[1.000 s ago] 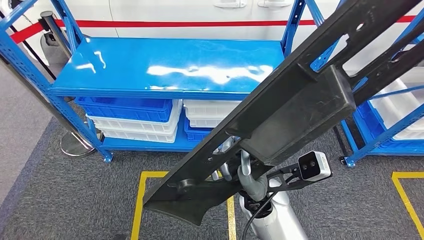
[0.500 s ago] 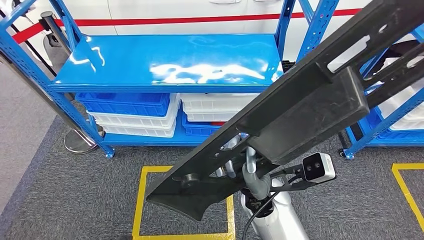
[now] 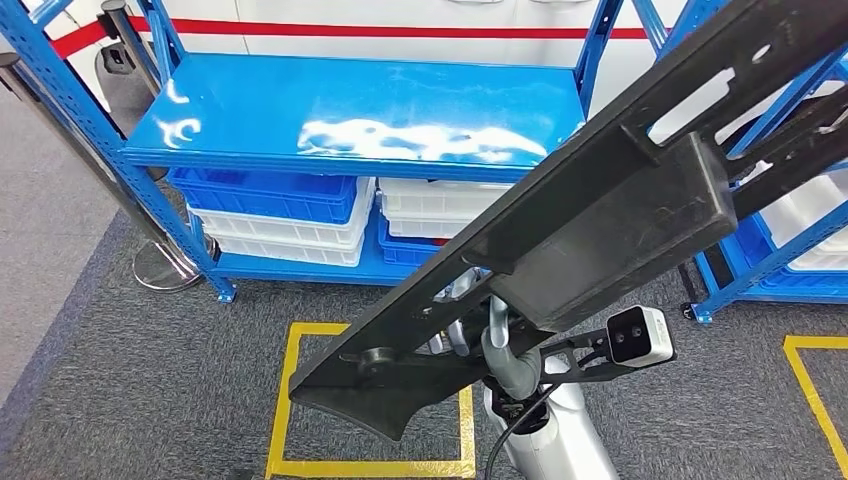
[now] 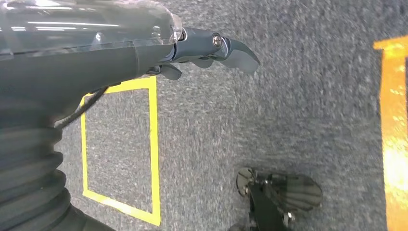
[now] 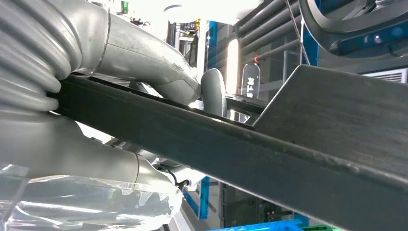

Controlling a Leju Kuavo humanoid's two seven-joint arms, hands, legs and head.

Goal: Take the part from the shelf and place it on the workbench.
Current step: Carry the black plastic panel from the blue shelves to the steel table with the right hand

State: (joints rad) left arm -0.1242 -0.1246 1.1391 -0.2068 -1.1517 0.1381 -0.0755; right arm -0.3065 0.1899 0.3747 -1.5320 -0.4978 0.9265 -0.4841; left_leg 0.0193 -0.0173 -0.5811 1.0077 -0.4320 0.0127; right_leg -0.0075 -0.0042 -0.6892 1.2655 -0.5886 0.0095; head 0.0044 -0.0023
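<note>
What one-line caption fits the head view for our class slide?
Right hand holds a long black part tilted before the blue shelf.

Right hand (image 3: 497,345) clamped (left hand (image 4: 211,50) slack)

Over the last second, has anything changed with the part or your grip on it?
Only the view has shifted: the blue metal shelf now sits a little further right in the head view, so the camera turned; the shelf did not move. The right hand still grips the long black plastic part at the same slant. The left hand hangs over the grey carpet, holding nothing.
</note>
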